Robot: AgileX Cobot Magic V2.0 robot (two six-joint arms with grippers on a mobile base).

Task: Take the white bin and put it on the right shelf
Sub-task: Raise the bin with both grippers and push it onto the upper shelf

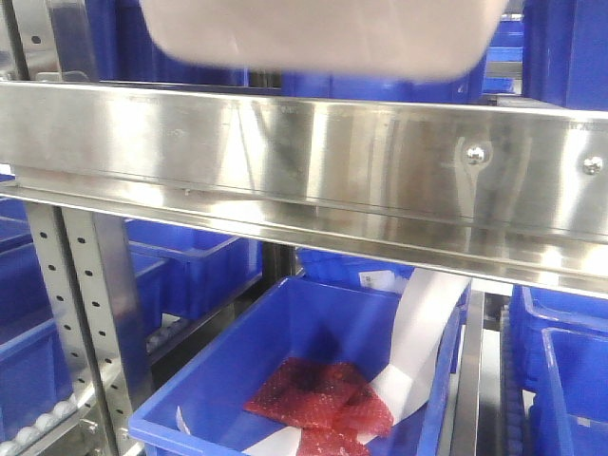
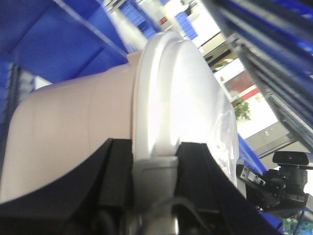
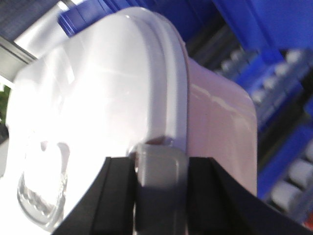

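While it hangs blurred at the top of the front view, the bin (image 1: 323, 38) sits just above the mirror-like front rail (image 1: 285, 161) of the shelf (image 1: 532, 204); contact between them cannot be told. Its body is off-white with a pinkish cast and rounded corners, and the inside (image 2: 181, 98) is a brighter white (a raised lip runs round its edge). The left gripper (image 2: 155, 164) is clamped on the bin's rim, and so is the right gripper (image 3: 159, 166). Below the rail stands a blue crate (image 1: 304, 313).
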